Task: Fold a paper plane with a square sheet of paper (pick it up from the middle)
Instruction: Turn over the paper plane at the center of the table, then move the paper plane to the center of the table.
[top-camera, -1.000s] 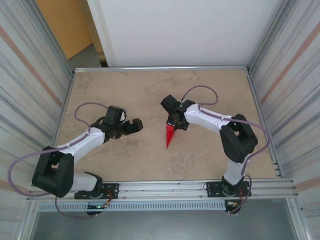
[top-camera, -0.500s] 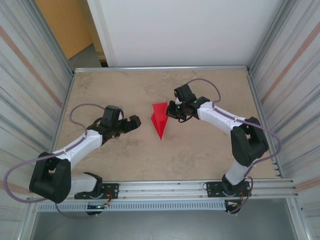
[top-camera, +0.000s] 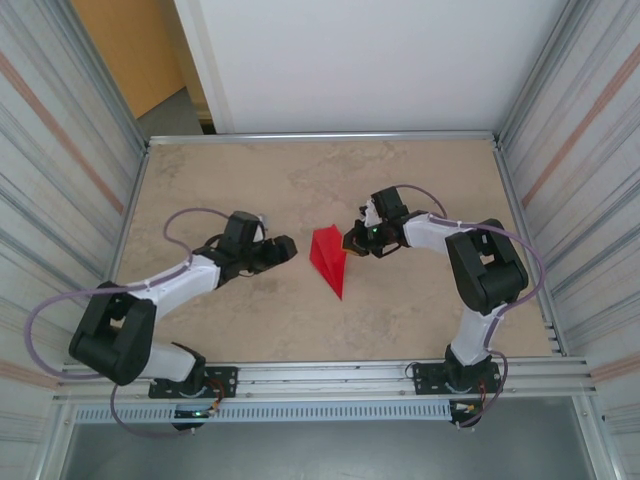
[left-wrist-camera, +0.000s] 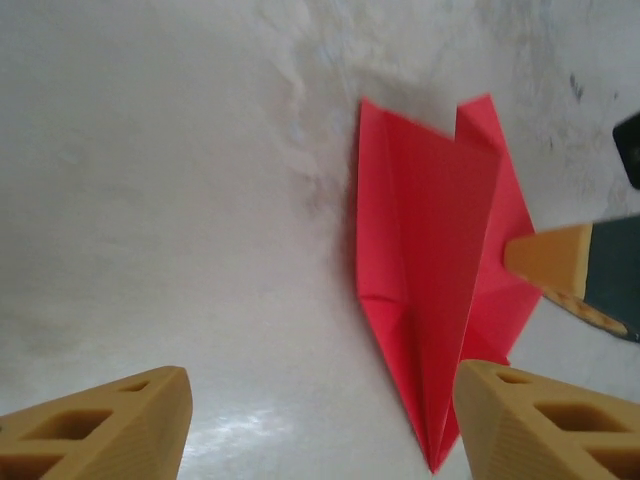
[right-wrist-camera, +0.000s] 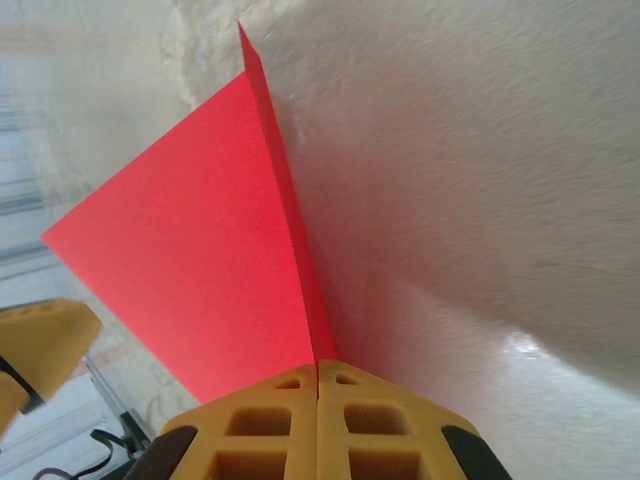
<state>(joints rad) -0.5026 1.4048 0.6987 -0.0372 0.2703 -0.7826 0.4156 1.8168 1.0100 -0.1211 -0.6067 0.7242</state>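
Observation:
The square sheet of paper is folded into a red paper plane, which stands on edge near the table's middle with its nose toward the near side. My right gripper is shut on the plane's right rear edge. In the right wrist view its joined tips pinch the fold of the plane. My left gripper is open just left of the plane. In the left wrist view the plane lies ahead, and its nose reaches down beside my right-hand finger. Nothing is gripped between the left gripper's jaws.
The beige table is fenced by corrugated metal walls on both sides and a white panel at the back. An aluminium rail runs along the near edge. Purple cables loop off both arms.
The right gripper swung the plane from hanging nose-down to standing left of its fingers, and its wrist moved right. The left gripper moved right toward the plane and its jaws narrowed somewhat.

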